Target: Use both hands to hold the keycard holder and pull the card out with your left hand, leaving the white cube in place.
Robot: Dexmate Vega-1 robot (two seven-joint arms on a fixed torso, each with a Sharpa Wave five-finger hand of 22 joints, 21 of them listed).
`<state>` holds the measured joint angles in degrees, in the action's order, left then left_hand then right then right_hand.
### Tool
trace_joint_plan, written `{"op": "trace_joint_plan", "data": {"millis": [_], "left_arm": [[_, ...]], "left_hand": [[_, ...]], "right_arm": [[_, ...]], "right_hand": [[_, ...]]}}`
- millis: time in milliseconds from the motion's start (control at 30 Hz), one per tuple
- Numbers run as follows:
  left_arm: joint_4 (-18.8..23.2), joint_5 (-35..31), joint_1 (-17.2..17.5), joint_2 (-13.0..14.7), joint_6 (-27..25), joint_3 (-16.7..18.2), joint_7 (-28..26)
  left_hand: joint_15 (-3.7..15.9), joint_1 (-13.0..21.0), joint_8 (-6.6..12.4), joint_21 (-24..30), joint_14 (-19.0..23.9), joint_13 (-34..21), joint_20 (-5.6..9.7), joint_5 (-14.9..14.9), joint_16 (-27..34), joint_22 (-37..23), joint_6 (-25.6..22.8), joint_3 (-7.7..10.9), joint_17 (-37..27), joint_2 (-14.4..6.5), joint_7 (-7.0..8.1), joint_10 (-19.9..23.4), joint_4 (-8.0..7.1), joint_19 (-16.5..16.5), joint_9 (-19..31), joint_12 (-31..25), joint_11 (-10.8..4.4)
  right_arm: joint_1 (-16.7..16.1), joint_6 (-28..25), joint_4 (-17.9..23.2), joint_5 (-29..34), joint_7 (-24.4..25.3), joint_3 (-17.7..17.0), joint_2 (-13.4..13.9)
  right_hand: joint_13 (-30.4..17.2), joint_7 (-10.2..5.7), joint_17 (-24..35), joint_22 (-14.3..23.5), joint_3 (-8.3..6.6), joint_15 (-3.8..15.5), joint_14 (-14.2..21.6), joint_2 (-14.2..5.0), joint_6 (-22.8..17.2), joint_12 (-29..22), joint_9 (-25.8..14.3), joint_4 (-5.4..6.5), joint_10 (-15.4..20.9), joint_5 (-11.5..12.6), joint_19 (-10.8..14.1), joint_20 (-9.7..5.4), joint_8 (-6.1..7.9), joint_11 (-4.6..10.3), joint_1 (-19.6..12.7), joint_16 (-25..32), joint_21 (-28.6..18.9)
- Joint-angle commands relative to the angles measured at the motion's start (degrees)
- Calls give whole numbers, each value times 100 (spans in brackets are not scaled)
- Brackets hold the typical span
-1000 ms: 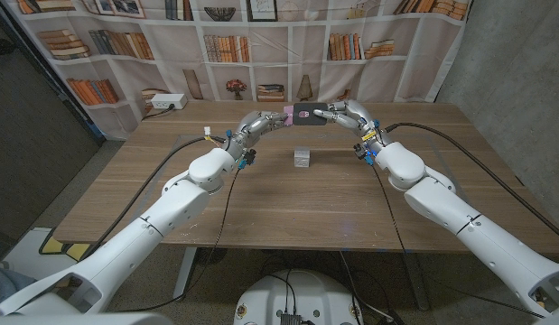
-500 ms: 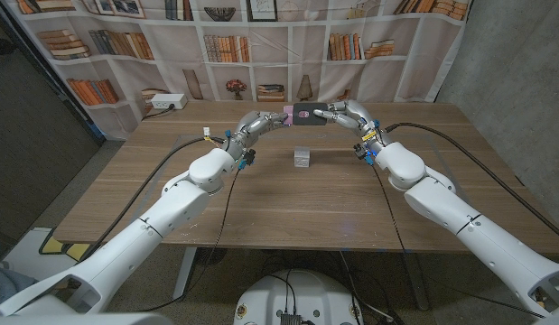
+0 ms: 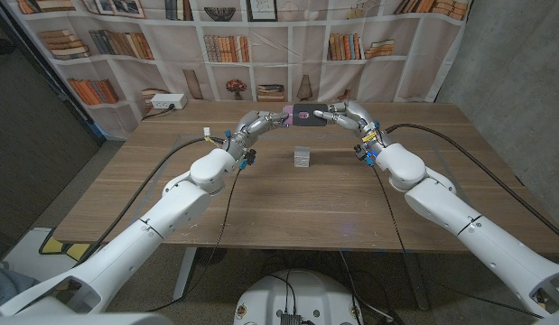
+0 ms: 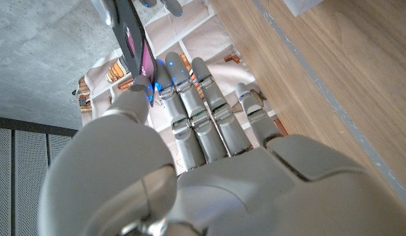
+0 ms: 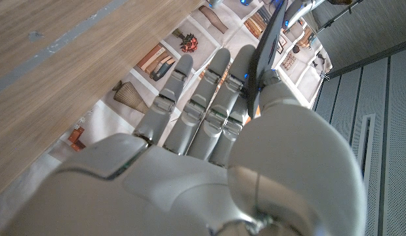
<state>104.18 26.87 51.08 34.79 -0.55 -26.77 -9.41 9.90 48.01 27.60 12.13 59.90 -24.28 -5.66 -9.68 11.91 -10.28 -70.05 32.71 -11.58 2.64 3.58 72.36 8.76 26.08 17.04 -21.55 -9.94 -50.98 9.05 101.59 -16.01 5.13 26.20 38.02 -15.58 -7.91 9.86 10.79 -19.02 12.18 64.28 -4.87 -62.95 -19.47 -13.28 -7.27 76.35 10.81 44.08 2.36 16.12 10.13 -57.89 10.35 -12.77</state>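
Head view: the right hand's fingers pinch the keycard holder [image 3: 308, 115], the left hand's the card [image 3: 287, 115], mostly hidden.

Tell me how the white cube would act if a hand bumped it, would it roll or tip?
The white cube sits flat on the table, so it would probably slide, not roll. It looks small, likely light, so easily nudged.

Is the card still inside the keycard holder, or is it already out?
Mostly in. The pink card shows only as a short edge at the dark keycard holder's left end, pinched by the left hand; the right hand grips the other end.
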Motion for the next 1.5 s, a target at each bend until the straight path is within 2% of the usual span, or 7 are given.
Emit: {"op": "trace_joint_plan", "data": {"millis": [33, 167, 267, 500, 867, 1233, 1500], "left_arm": [[38, 33, 26, -10, -35, 9, -13], [54, 60, 19, 14, -45, 2, 47], [51, 74, 3, 37, -31, -10, 123], [24, 53, -49, 87, 49, -54, 302], [-189, 2, -265, 170, 298, -184, 854], [-572, 141, -479, 143, 623, -290, 1526], [-892, 324, -610, 95, 889, -343, 2055]], "left_hand": [[152, 33, 107, 1, 20, -149, -69, -54, 28, -18, 38, -46, -47, 2, -82, 58, -32, -3, 95, -101, -117], [118, 144, 83, -20, -39, -356, -77, -92, -53, -21, 263, 46, -13, -186, -311, -281, -104, -38, 61, -96, 5], [79, 168, -2, -27, -91, -410, -45, -82, -92, -19, 469, 124, 37, -327, -360, -442, -167, -54, -18, -39, 122], [5, 199, -103, -45, -151, -230, -9, -59, -111, -16, 669, 302, 107, -628, -454, -547, -269, -110, -142, 190, 217], [-63, 0, -341, -74, -534, 111, 10, -153, -177, -8, 1072, 516, 164, -977, -559, -785, -498, -258, -325, 647, 284], [-264, -305, -528, -104, -1008, 394, 43, -443, -197, -5, 1280, 737, 169, -1176, -646, -1062, -758, -503, -449, 965, 449], [-382, -564, -732, -122, -1444, 589, -56, -745, -211, -9, 1555, 941, 168, -1187, -727, -1391, -899, -772, -511, 1085, 565]], "right_arm": [[-43, 7, 35, -9, -2, -19, 25], [-60, 15, 52, -13, -4, -28, 38], [-73, 17, 68, -20, -7, -33, 45], [-105, 25, 108, -8, -4, -39, 64], [-158, -20, 206, 21, 51, -73, 100], [-174, -34, 203, 8, 70, -97, 102], [-145, -37, 162, -13, 54, -98, 87]], "right_hand": [[-13, -49, 19, 12, 26, 60, 20, -69, -76, -38, -16, 5, 50, 37, 29, 24, 39, -1, 1, 4, -1], [-21, -50, 19, 12, 26, 54, 20, -69, -72, -37, -16, 8, 37, 36, 27, 30, 39, -2, 8, 3, 1], [-26, -42, 20, 12, 23, 63, 23, -69, -78, -39, -17, 4, 36, 35, 25, 34, 43, 7, 3, 5, 2], [-33, -40, 16, 12, 26, 52, 11, -63, -66, -44, -19, 7, 43, 32, 20, 37, 42, 5, 16, -3, 5], [-45, -36, 14, 11, 23, 45, 4, -63, -68, -44, -18, 12, 28, 30, 24, 45, 46, 11, 29, -6, 5], [-61, -32, 13, 11, 12, 53, -2, -64, -60, -48, -23, 3, 20, 31, 21, 45, 50, -2, 22, -8, 7], [-74, -18, 15, 11, 9, 47, 7, -67, -65, -51, -34, 5, 16, 30, 25, 45, 62, 9, 28, -2, 6]]}}
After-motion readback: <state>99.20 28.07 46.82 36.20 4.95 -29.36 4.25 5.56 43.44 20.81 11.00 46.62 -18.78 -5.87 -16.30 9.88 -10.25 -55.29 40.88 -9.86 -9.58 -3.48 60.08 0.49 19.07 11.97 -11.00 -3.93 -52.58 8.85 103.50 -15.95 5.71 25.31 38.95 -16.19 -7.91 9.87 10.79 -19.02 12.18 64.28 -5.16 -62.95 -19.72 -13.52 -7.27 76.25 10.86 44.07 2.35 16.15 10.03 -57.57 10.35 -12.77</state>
